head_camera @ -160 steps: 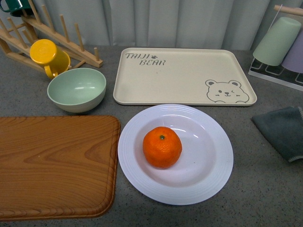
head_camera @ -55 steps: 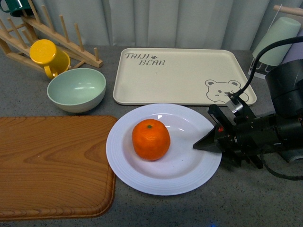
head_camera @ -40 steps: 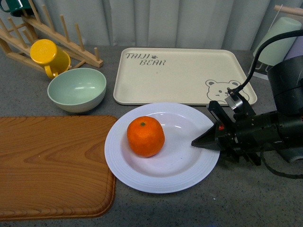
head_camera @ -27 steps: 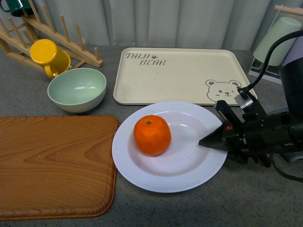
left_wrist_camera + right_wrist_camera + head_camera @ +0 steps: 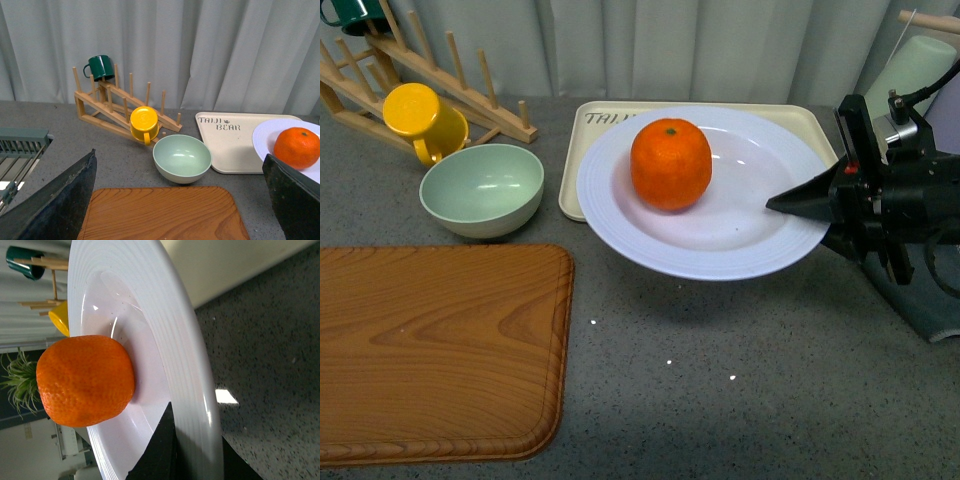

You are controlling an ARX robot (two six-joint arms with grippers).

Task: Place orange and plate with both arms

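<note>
Right gripper (image 5: 800, 200), clamped on its rim, holds the white ridged plate (image 5: 620, 195) with round orange fruit (image 5: 670, 165) airborne. Left gripper (image 5: 179, 156) gapes wide, empty. Set-down appears outstanding.

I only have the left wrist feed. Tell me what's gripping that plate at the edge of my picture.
Observer: The right gripper is clamped on the plate rim, on the side your view cuts off.
Operator: Report whether it's on the table.
Observer: No. The front view shows it held above the table, shadow beneath, partly over the beige tray.
Operator: Check the orange against the finger.
Observer: In the right wrist view the orange sits clear of the finger inside the plate.
</note>
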